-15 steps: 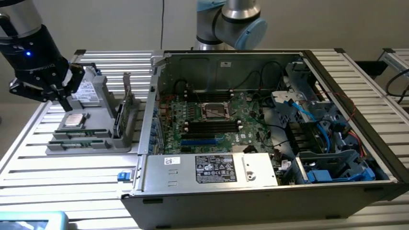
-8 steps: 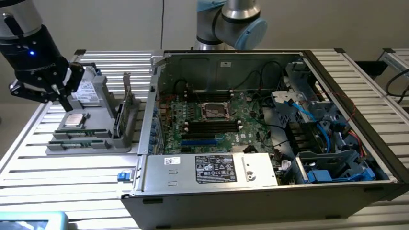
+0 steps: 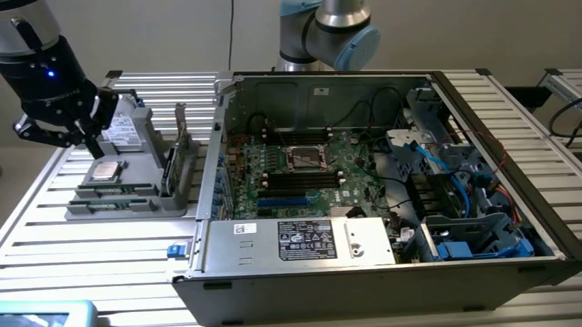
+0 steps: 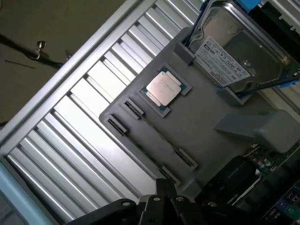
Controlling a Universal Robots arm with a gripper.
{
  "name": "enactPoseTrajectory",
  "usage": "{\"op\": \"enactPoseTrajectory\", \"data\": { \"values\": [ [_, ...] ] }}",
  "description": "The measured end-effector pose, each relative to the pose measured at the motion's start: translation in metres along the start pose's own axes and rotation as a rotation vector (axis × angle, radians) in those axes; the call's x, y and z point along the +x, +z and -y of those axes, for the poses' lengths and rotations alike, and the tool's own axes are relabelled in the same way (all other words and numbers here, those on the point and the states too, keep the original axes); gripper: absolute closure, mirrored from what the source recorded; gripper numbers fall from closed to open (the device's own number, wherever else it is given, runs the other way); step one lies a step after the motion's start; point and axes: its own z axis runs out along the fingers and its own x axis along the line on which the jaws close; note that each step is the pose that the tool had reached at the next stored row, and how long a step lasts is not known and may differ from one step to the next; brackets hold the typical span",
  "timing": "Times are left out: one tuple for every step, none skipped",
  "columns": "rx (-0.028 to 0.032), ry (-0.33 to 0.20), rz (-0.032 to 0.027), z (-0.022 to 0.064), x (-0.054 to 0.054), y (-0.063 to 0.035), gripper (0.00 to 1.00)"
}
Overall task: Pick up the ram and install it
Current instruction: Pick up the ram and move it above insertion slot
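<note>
Over the grey tray [image 3: 127,210] at the exterior view's left, the gripper [image 3: 94,151] hangs with its fingers pressed together and nothing between them. Its tips point down just above the silver processor chip [image 3: 106,170], close to the hard drive [image 3: 136,126] propped in the tray. The ram [image 3: 169,170] stands on edge in a slot along the front edge of the tray. That puts it in front of the gripper in the exterior view and clear of it, untouched, with the processor chip lying between the two. In the wrist view the closed fingertips [image 4: 161,190] reach to the end of a ram slot.
</note>
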Motion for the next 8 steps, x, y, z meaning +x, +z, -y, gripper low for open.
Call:
{"op": "enactPoseTrajectory", "data": {
  "values": [
    [0.0000, -0.018, -0.0001, 0.0000, 0.0000, 0.0001, 0.89],
    [-0.0001, -0.036, -0.0003, 0.0000, 0.0000, 0.0001, 0.89],
    [-0.0001, -0.055, -0.0005, 0.0000, 0.0000, 0.0001, 0.89],
    [0.0000, -0.073, -0.0007, 0.0000, 0.0000, 0.0001, 0.89],
    [0.0000, -0.091, -0.0009, 0.0000, 0.0000, 0.0002, 0.89],
    [0.0000, -0.109, -0.0011, 0.0000, 0.0000, 0.0002, 0.89],
    [0.0000, -0.128, -0.0012, 0.0000, 0.0000, 0.0003, 0.89],
    [0.0000, -0.145, -0.0013, 0.0000, 0.0000, 0.0004, 0.89]
  ]
}}
